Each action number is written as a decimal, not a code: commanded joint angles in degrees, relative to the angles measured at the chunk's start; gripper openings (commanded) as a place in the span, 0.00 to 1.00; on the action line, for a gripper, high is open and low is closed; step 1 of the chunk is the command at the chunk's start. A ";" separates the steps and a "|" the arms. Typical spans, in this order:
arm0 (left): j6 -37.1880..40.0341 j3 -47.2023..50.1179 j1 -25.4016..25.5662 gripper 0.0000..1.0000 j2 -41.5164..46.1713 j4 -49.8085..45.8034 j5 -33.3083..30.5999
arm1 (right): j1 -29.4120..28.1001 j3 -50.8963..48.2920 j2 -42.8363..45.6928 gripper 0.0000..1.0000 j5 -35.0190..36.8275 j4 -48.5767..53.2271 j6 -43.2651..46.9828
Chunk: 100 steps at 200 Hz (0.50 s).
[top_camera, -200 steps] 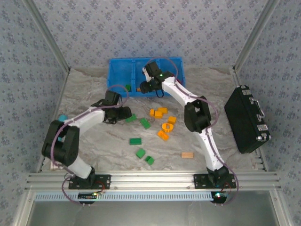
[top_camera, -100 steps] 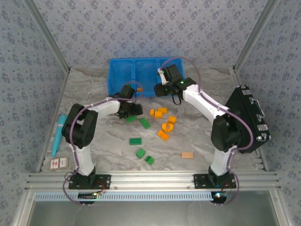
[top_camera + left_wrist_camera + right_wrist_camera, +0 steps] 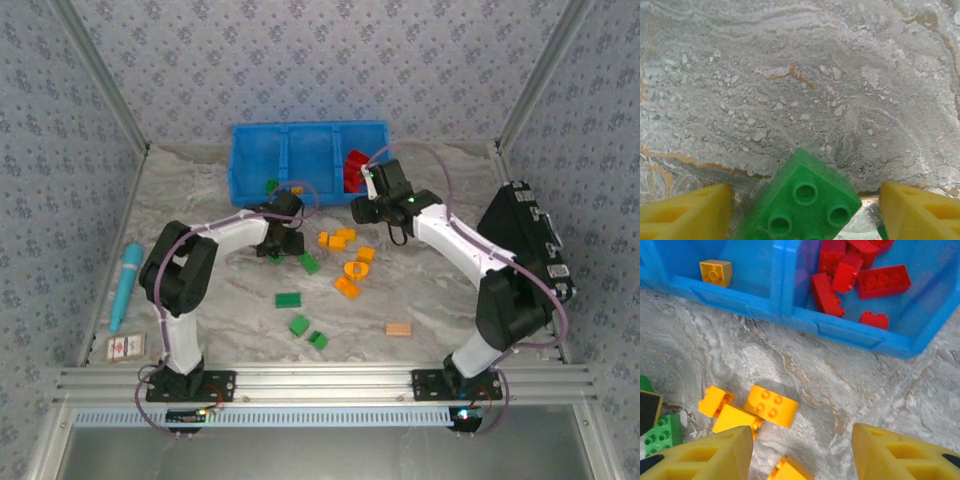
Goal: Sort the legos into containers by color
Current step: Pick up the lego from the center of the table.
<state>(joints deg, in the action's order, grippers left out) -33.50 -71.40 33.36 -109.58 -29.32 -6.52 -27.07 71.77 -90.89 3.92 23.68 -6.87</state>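
Farthest from the blue bin [image 3: 310, 126], toward the arm bases, the loose greens [image 3: 298, 324] lie scattered on the worktop [image 3: 180, 180], with a tan block [image 3: 398, 329] off to their right that is no part of the sort. Closer to the bin sits the orange cluster [image 3: 340, 240] with the orange ring [image 3: 355, 270], none of it binned yet. Just short of the bin's front wall, the left fingers [image 3: 685, 212] are spread wide around a green brick [image 3: 802, 205], one on each side, gripping nothing. The brick lies studs-up on the worktop, turned at an angle to them. The step in hand looks like picking up a green. The next move, as I judge it, calls for closing squarely on the brick, perhaps after a wrist turn so the fingers meet flat faces and not corners. Then comes a carry to the bin's left compartment, where a binned green [image 3: 271, 185] already lies. The right fingers [image 3: 700, 450] hang open and empty before the bin's front wall, above the orange bricks [image 3: 771, 405], likely that arm's next pick. Inside the bin, one orange brick [image 3: 715, 271] sits in the middle compartment and the red bricks [image 3: 855, 270] are heaped in the right one
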 commanded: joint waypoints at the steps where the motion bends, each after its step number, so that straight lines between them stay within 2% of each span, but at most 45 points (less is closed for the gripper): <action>1: 0.27 -0.25 1.26 0.72 -2.22 -3.47 -0.48 | 0.79 -2.90 3.13 0.56 1.16 -0.60 -1.84; 34: 0.01 1.47 1.55 0.65 -2.17 -3.06 -0.58 | 1.92 -6.01 5.76 0.56 1.47 0.08 -2.27; 100: 1.95 4.88 1.58 0.40 -0.89 -1.20 0.02 | 1.62 -12.28 10.93 0.56 2.73 3.49 -6.98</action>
<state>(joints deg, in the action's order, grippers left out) -32.71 -69.54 34.28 -109.06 -27.97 -8.99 -25.26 62.57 -82.94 5.17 24.12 -10.20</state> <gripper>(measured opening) 0.431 0.563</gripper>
